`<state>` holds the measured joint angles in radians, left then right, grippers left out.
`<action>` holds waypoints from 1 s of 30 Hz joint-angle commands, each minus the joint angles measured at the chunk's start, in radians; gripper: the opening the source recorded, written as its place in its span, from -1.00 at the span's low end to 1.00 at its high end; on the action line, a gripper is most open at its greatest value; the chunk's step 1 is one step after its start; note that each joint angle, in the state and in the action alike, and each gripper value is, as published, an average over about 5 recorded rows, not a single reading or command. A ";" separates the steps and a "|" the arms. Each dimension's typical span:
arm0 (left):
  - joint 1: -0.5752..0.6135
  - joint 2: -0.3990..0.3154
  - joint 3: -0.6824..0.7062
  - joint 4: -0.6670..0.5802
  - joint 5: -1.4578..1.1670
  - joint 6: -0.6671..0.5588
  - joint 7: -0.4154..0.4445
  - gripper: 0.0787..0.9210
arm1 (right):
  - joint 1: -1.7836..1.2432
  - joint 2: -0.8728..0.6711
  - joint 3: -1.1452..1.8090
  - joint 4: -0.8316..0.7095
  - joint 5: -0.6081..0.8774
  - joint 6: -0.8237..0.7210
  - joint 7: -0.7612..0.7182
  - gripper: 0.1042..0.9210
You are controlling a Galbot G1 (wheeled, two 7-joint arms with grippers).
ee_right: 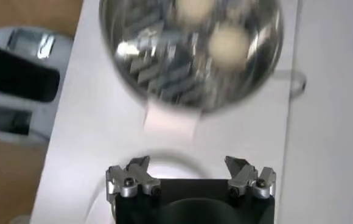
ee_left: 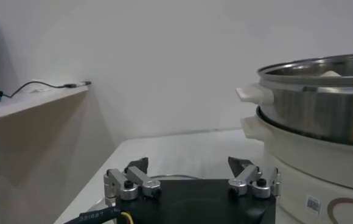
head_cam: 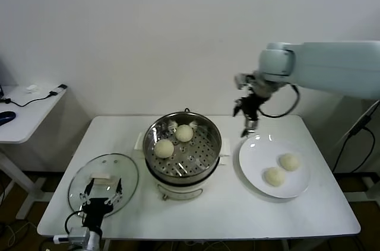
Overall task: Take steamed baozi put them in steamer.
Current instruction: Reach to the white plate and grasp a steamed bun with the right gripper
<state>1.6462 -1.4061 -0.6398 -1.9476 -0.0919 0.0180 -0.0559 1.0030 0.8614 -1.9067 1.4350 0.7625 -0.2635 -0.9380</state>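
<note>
You've got a pale blue-grey right arm, smooth tube with a rounded elbow shell. A black cable loops off its wrist. Right gripper: black block body, silver metal finger links, dark angular tips, black round screw heads on each link. Left gripper: same build, black body, silver links, black screws, dark tips. You can see a black cable and a yellow wire at its base. In the head view its wrist looks silver-grey with black parts.

The steamer is blurred in the right wrist view; the picture's edge crops its top.
</note>
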 commanded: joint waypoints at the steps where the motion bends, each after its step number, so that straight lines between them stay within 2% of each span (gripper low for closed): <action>1: 0.002 -0.008 -0.002 0.002 0.007 0.001 0.001 0.77 | -0.170 -0.294 0.007 0.054 -0.234 0.009 0.029 0.76; 11: 0.017 -0.022 -0.012 -0.002 0.017 0.001 0.001 0.77 | -0.543 -0.260 0.277 -0.098 -0.345 -0.031 0.068 0.76; 30: 0.031 -0.015 -0.019 0.000 0.017 -0.004 -0.002 0.77 | -0.697 -0.154 0.430 -0.214 -0.361 -0.059 0.111 0.75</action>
<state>1.6764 -1.4225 -0.6591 -1.9476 -0.0742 0.0132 -0.0571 0.3868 0.6937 -1.5397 1.2592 0.4235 -0.3185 -0.8394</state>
